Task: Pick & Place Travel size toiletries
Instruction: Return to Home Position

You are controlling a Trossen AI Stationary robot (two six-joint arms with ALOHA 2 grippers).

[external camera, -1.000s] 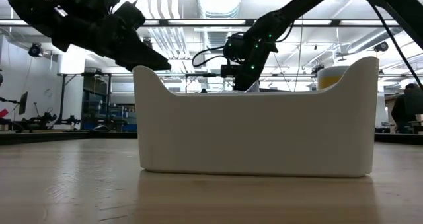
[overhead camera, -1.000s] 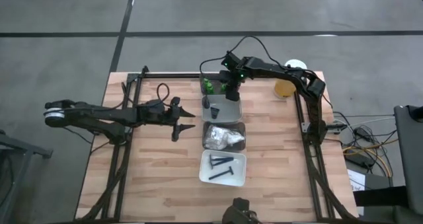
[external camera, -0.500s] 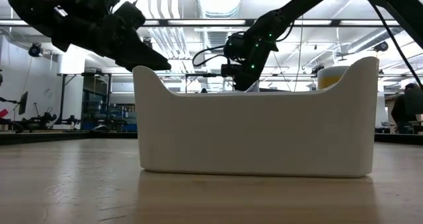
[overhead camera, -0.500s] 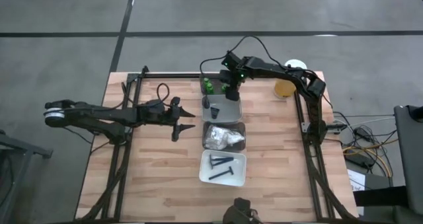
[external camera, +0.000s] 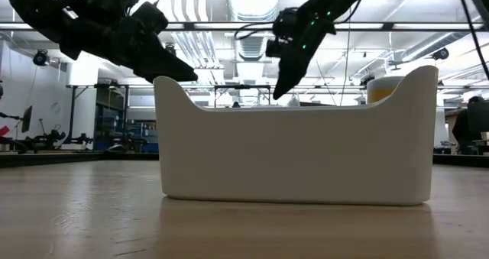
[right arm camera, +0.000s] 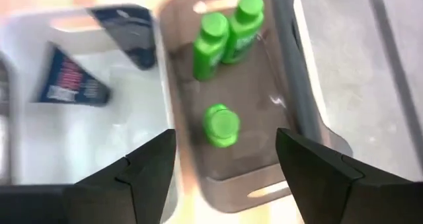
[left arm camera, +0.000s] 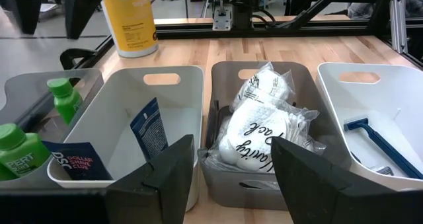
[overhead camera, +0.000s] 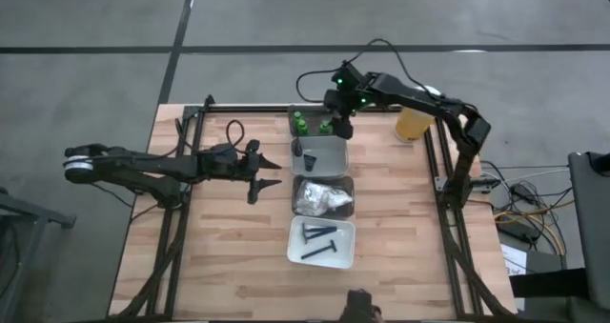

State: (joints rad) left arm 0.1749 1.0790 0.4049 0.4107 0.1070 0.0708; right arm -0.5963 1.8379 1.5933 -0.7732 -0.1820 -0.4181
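Four trays stand in a row down the table's middle. The far grey tray (overhead camera: 310,123) holds green bottles (right arm camera: 220,125): one stands upright and two (right arm camera: 228,36) stand side by side. The white tray (left arm camera: 119,118) beside it holds dark blue tubes (left arm camera: 149,125). The second grey tray (overhead camera: 324,197) holds white packets (left arm camera: 264,118). The near white tray (overhead camera: 321,242) holds razor sticks (left arm camera: 377,141). My right gripper (overhead camera: 340,125) hangs open above the far grey tray, empty. My left gripper (overhead camera: 262,171) waits open, left of the trays.
A yellow white-capped container (overhead camera: 410,125) stands on the table right of the far grey tray. Black frame rails (overhead camera: 181,132) run along the table's left, right and far sides. Bare wood (overhead camera: 229,256) lies left and right of the tray row.
My right gripper has risen above the green-bottle tray. A green bottle that it covered now shows in that tray. The left arm kept still.
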